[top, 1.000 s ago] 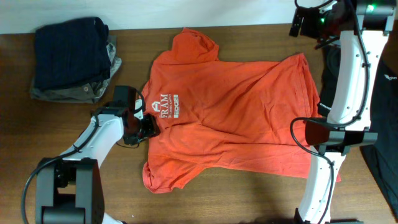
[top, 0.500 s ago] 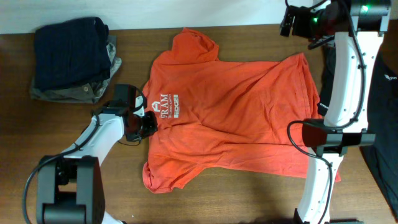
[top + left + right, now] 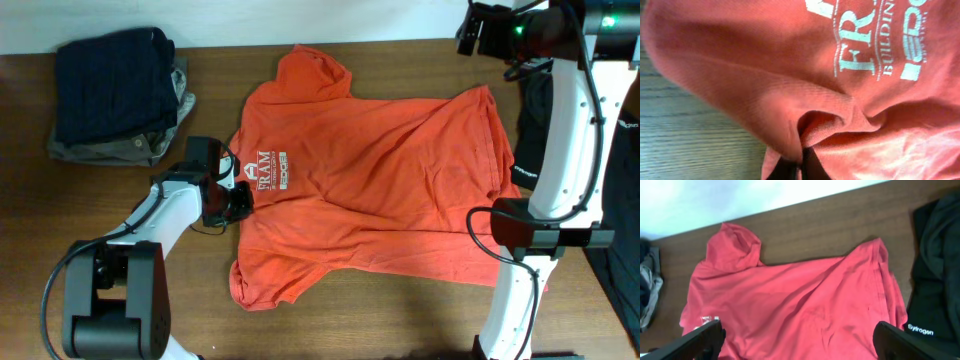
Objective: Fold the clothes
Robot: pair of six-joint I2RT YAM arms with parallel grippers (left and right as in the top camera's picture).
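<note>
The clothes, an orange-red T-shirt point(image 3: 370, 180) with white chest lettering, lie spread flat across the table, neck end to the left. At the shirt's left edge, just below the lettering, my left gripper point(image 3: 240, 204) is shut on a pinched fold of the cloth. The left wrist view shows that fold of shirt point(image 3: 790, 75) bunched into the closed left gripper point(image 3: 801, 166) at the bottom edge. My right gripper point(image 3: 474, 30) hangs high over the table's back right, open. In its wrist view the right gripper point(image 3: 800, 341) holds nothing, and the shirt point(image 3: 800, 300) lies far below between the fingertips point(image 3: 705, 337).
Folded navy and grey garments point(image 3: 115, 95) are stacked at the back left. A black garment point(image 3: 530, 140) with a small white logo lies just beyond the shirt's hem on the right, and the right wrist view also shows this black garment point(image 3: 937, 265). Bare wood table point(image 3: 400, 310) runs along the front.
My left gripper has closed on the shirt's edge at the same spot. The right arm's wrist has shifted slightly at the back right, still open.
</note>
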